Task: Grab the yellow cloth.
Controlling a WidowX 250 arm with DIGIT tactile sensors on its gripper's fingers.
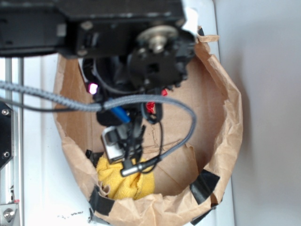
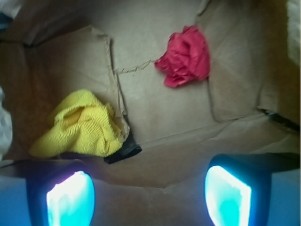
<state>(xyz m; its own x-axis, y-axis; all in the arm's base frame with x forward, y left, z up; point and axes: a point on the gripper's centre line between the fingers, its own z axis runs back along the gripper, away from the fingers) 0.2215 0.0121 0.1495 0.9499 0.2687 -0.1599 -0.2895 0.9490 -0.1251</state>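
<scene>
Glowing pads of the pincer stand wide apart above the paper bag, where the yellow cloth, soft, light and bunched, lies left; pinching its raised fold looks best.

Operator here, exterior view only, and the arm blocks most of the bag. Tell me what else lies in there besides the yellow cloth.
Observer: The wrist view shows a red cloth, crumpled on the cardboard floor, apart from the yellow cloth.
Operator: Report the jaws.
Observer: The gripper is open, with nothing between its fingers; both cloths lie beyond the fingertips.
Operator: Say which finger the yellow one is nearer.
Observer: In the wrist picture it sits just above the finger at the picture's left, off the midline. A piece of black tape lies at its edge.
</scene>
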